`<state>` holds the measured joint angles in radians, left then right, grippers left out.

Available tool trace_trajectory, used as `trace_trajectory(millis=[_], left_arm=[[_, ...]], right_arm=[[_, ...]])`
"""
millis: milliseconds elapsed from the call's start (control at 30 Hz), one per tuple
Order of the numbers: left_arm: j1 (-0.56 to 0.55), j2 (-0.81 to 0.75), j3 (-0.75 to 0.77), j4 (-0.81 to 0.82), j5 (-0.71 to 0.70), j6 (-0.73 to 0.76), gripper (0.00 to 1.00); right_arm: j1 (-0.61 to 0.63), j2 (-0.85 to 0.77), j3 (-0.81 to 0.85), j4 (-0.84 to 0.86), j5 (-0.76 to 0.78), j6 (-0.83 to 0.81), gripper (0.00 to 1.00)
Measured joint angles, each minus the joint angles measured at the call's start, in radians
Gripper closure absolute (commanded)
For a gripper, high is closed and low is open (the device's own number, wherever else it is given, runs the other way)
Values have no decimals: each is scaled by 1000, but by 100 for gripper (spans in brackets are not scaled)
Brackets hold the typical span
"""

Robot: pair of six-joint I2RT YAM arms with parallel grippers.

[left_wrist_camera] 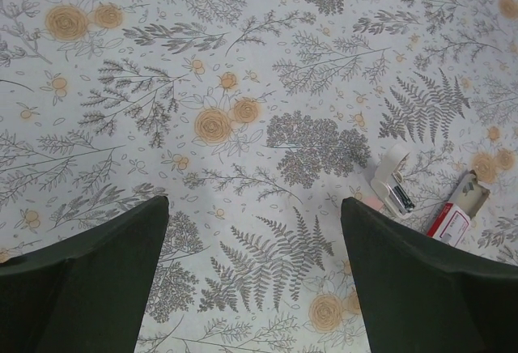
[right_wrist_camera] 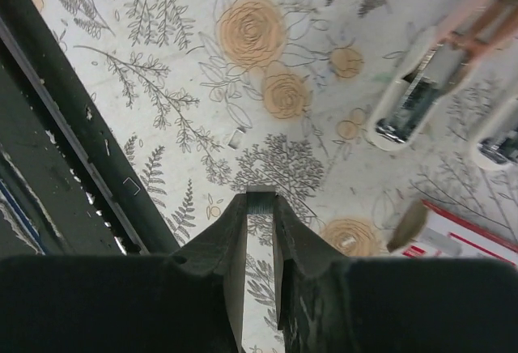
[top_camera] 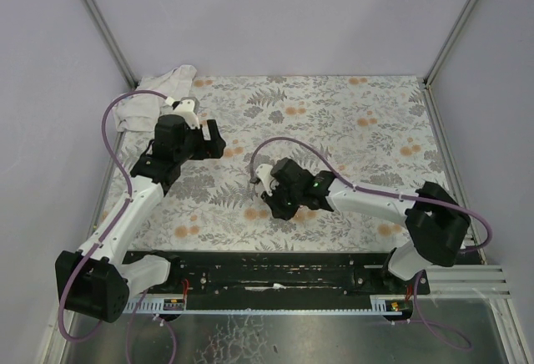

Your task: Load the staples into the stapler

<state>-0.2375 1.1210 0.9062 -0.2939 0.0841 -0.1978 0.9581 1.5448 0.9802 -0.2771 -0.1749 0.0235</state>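
Note:
My right gripper is shut on a short grey strip of staples, pinched between its fingertips just above the flowered cloth. The stapler lies open to its upper right, its white base showing a metal channel and its pink arm swung up. The red staple box lies at the lower right with its flap up. In the left wrist view the stapler and box sit far right. My left gripper hangs open over bare cloth, apart from them. From above, the right gripper is beside the stapler.
A crumpled white cloth lies at the back left corner, behind the left gripper. A black rail runs along the table's near edge. Loose single staples lie on the flowered cloth.

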Motion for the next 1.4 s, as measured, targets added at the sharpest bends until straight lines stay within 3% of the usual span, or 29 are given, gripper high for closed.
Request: trace_trajectory(millis=[267, 967, 1100, 1400], left_arm=[[4, -27, -3, -8, -16, 0, 14], [4, -48, -6, -8, -12, 0, 14], [4, -51, -6, -8, -11, 0, 14], [4, -70, -6, -8, 10, 0, 14]], right_arm=[[69, 101, 15, -2, 10, -39, 81], [72, 173, 6, 7, 89, -64, 76], [72, 175, 0, 10, 107, -65, 71], [74, 151, -34, 30, 157, -51, 48]])
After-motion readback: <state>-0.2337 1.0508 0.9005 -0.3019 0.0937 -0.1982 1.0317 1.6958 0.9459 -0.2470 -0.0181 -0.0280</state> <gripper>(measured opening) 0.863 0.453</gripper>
